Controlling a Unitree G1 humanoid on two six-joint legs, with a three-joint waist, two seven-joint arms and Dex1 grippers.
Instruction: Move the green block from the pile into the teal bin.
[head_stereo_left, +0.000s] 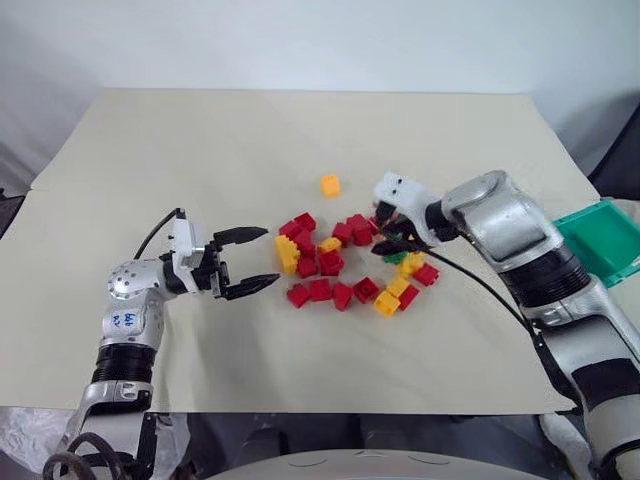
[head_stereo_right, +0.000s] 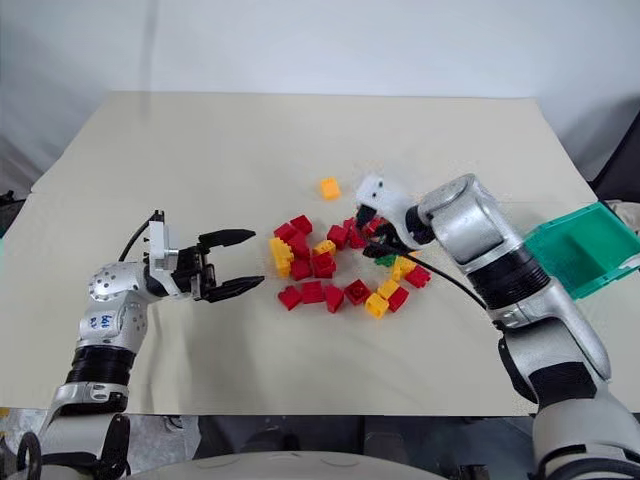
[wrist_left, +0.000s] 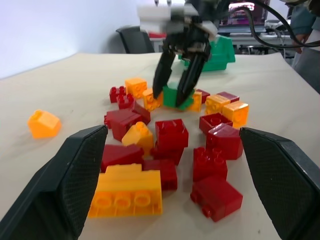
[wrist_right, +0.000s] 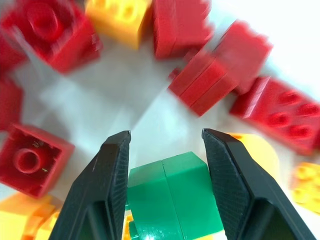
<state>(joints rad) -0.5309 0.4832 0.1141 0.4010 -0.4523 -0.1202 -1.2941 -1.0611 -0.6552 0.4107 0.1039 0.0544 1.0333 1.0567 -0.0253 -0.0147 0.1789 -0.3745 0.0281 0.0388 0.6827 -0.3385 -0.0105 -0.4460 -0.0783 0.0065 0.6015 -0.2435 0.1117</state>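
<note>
Left gripper (head_stereo_left: 262, 261) hovering open at the left of the cream bench (head_stereo_left: 200, 150), fingers spread wide and pointed right toward the pile (head_stereo_left: 345, 265), touching none of it. Red and yellow blocks heaped loosely mid-bench, with a single yellow block (head_stereo_left: 330, 185) lying apart on the far side. Long yellow three-stud block (wrist_left: 127, 192) and several red ones lying nearest the left gripper in its wrist view. Right gripper (wrist_right: 167, 165) angled down into the right part of the pile, closed on the green block (wrist_right: 172, 197), one black finger pressed against each side of it. Green block seen from the left wrist view (wrist_left: 175, 96) pinched between those fingers among the red and yellow pieces, whether lifted clear of the bench or resting on it impossible to tell. From the head views, green block (head_stereo_left: 396, 257) barely visible under the right gripper's fingers at the pile's right edge. Teal bin (head_stereo_left: 600, 240) sitting well apart from the pile at the far right edge of the bench, beyond the right arm.
</note>
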